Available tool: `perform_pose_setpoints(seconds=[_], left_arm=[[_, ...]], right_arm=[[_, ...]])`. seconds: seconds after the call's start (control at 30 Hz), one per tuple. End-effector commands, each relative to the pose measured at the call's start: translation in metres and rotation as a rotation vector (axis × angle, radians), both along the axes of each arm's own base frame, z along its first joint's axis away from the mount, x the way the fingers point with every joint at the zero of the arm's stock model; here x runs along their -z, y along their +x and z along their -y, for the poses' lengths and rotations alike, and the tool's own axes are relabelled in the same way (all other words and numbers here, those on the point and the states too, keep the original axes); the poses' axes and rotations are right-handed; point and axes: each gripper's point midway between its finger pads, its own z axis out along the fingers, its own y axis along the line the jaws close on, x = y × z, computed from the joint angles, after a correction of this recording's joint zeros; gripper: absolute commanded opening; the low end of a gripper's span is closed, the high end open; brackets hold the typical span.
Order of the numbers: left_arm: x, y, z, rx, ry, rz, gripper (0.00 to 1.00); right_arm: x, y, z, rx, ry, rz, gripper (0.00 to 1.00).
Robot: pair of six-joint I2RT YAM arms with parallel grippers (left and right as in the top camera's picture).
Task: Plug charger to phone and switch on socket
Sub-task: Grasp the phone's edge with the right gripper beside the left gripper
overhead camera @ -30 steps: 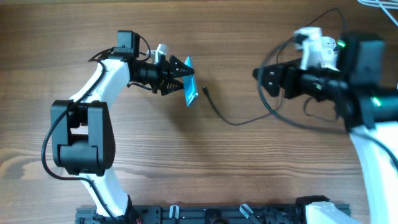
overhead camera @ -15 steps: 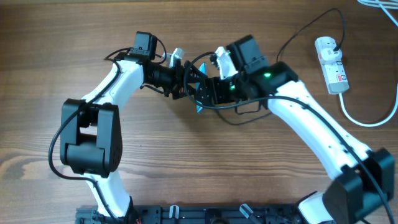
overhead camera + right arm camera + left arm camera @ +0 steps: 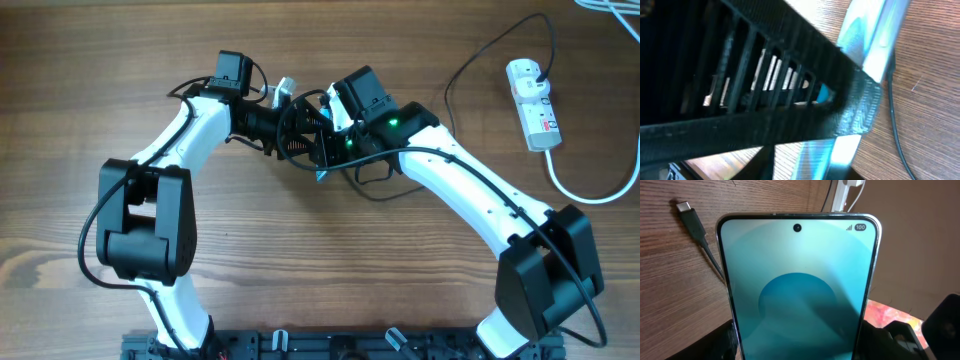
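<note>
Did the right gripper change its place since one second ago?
Yes. The right gripper has gone left, away from the socket at the far right, and is now beside the phone.

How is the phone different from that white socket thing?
The phone has a blue screen and is held up by the left pincer; the socket is white with red marks and lies flat. The socket has a black plug in; the charger is not in the phone.
</note>
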Motion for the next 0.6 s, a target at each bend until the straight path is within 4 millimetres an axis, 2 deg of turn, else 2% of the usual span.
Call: perform_pose_setpoints(seconds=[0.0,0.1,0.2,0.33,0.4,0.43,0.47,0.57], left_arm=[[-0.012,-0.001,0.0,0.007,-0.007,0.041,0.7],[-0.012,-0.001,0.0,0.006,-0.005,0.042,0.7],[-0.012,-0.001,0.0,0.006,-0.005,0.042,0.71],[-0.012,-0.001,0.0,0.006,-0.005,0.042,0.71],[-0.012,-0.001,0.0,0.006,-0.005,0.042,0.79],[-0.012,-0.001,0.0,0.006,-0.005,0.042,0.88],[-0.012,-0.001,0.0,0.006,-0.005,0.042,0.92],[-0.013,0.003,-0.002,-0.001,-0.009,0.056,0.94]], right_arm=[[0.007,-0.001,0.001,0.002,-0.02,-0.015,0.27],[0.007,-0.003,0.002,0.002,-0.022,-0.019,0.27],[0.007,-0.004,0.003,0.009,-0.024,-0.028,0.23],[0.007,-0.003,0.003,0.024,-0.019,-0.032,0.04],[0.006,-0.002,0.002,0.025,-0.015,-0.027,0.04],[0.006,-0.001,0.001,0.025,-0.013,-0.025,0.04],[0.005,-0.001,0.002,0.026,-0.012,-0.023,0.04],[-0.003,0.002,0.0,0.018,0.059,-0.043,0.04]])
